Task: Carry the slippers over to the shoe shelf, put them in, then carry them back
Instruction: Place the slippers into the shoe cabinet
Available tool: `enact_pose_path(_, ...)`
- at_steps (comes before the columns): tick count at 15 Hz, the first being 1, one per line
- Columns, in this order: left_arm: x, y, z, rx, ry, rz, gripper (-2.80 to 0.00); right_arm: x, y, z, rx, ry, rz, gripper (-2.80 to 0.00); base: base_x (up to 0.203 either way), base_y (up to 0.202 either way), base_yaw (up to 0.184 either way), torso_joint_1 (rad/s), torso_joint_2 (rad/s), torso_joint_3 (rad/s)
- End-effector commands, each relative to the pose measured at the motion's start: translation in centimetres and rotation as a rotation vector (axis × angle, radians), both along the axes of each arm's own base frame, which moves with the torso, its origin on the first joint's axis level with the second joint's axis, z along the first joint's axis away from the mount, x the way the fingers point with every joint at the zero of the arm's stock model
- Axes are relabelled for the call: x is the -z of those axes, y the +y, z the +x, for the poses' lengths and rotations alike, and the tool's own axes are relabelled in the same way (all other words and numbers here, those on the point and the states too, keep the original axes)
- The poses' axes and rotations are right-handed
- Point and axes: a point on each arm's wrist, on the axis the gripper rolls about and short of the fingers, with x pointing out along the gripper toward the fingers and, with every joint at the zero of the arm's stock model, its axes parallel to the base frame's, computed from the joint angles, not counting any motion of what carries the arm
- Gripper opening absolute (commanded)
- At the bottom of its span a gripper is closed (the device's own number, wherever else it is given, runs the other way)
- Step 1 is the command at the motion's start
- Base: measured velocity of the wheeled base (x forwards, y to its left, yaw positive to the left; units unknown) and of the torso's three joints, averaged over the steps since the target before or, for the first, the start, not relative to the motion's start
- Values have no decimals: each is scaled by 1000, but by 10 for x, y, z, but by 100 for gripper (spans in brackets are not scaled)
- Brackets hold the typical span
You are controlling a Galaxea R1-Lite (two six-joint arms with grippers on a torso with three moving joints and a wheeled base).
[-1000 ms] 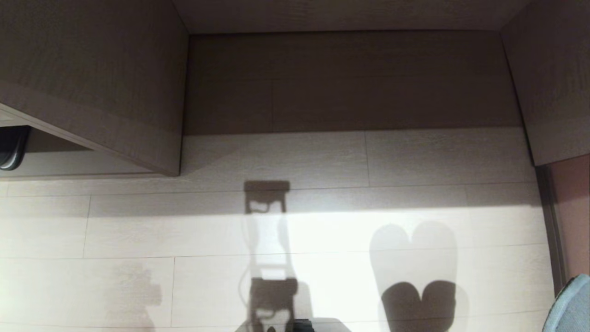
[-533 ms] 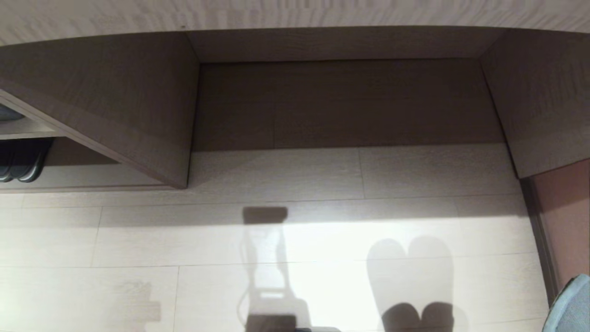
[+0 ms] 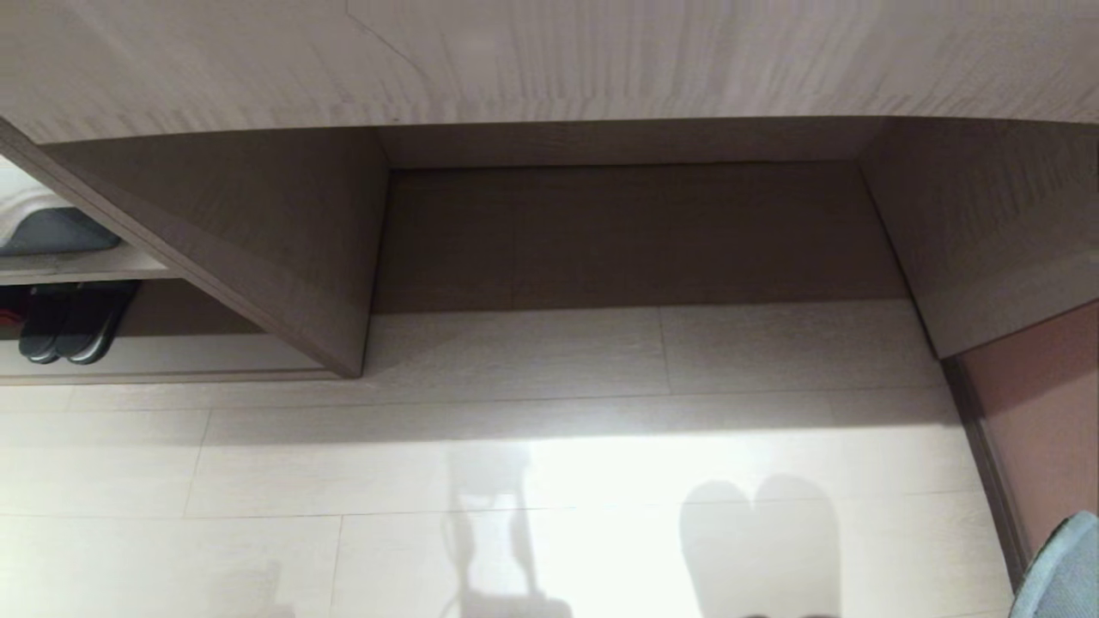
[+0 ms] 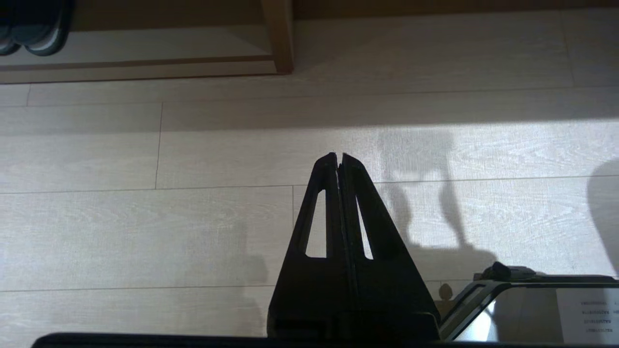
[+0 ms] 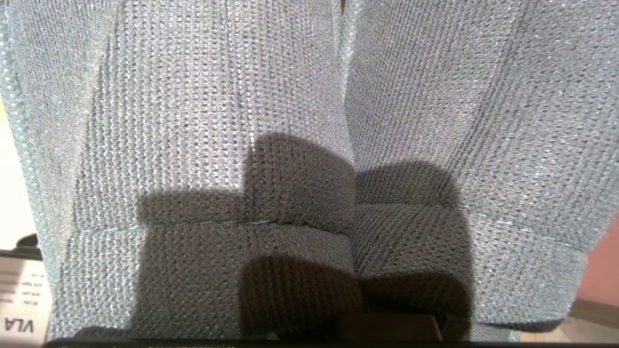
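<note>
Slippers (image 3: pixel 1065 571) peek in at the head view's lower right, shoe shelf (image 3: pixel 172 356) far left; left gripper (image 4: pixel 338 159) hangs shut and empty, nearer the shelf; right wrist view shows them side by side, gripper clamped.

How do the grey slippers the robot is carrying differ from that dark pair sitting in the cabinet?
The slippers are light grey knitted fabric; the dark pair looks near black and smooth. The slippers hang close in front of the right wrist camera, off the floor; the dark pair rests side by side on the shoe shelf. Both are pairs kept together.
</note>
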Motion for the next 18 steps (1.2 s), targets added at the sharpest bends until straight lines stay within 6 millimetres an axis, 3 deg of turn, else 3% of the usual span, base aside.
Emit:
enact_pose_path(1, 0, 0, 0, -1, 1, -1, -280, 0, 0, 0, -1, 1, 3, -280, 0, 0, 0, 7, 2, 198)
enact_pose_path(18, 0, 0, 0, -1, 0, -1, -280, 0, 0, 0, 2, -1, 4, -280, 0, 0, 0, 3, 3, 201)
